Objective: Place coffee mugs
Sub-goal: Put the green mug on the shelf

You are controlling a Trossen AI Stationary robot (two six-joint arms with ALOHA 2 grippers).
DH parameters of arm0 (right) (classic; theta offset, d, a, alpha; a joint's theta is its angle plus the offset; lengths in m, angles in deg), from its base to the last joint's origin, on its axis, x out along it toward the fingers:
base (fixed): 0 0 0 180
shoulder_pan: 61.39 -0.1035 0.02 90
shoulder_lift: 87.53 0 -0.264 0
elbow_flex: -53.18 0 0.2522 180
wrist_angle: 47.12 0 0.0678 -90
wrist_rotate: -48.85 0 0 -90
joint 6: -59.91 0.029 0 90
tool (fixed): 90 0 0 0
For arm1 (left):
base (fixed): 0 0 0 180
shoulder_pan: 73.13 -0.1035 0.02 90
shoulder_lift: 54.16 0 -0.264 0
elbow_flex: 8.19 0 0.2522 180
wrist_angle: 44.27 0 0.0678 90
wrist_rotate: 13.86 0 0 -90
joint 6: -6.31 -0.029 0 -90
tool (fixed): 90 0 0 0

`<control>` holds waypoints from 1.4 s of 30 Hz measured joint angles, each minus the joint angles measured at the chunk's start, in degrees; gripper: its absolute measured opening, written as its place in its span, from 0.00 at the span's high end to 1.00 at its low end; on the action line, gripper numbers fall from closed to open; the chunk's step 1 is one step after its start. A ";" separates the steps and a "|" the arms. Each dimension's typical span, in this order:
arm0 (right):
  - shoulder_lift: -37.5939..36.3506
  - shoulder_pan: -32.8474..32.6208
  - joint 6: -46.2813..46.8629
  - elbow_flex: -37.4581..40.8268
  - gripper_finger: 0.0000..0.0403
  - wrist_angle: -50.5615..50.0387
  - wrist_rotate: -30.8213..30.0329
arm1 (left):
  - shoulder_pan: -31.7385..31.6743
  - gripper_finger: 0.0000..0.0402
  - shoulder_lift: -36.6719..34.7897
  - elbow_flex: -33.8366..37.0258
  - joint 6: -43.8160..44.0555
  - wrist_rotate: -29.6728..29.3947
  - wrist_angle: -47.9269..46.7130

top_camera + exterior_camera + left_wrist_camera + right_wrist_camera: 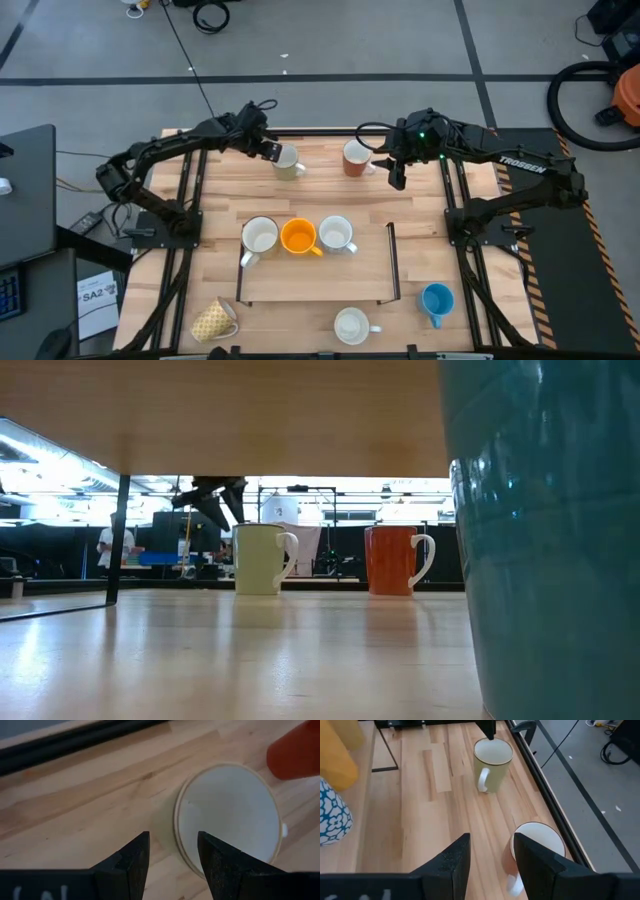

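At the far edge of the table (330,290) stand two mugs a little apart: a cream mug (288,162) on the left and a reddish-brown mug (356,158) with a white inside on the right, both upright and both empty as far as their open mouths show. The left gripper (268,150) hangs just over the cream mug's outer rim, its two dark fingers (131,860) parted with a clear gap and nothing between them; whether a fingertip touches the rim I cannot tell. The right gripper (397,178) hovers just beside the reddish-brown mug, on its handle side, fingers (451,857) likewise spread and holding nothing. Nearer the middle, on a raised wooden shelf with thin black legs (392,262), three mugs sit in a row, touching or nearly so: a white mug (259,238), an orange mug (299,238) and another white one (336,235). Along the near edge are a yellow patterned mug (214,320) tipped on its side, a white near-edge mug (352,326) and a blue mug (437,300).
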 joint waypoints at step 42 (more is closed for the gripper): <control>0.00 0.00 0.07 -0.04 0.61 -0.07 0.38 | 1.92 0.92 5.57 0.01 -1.53 -0.33 -2.16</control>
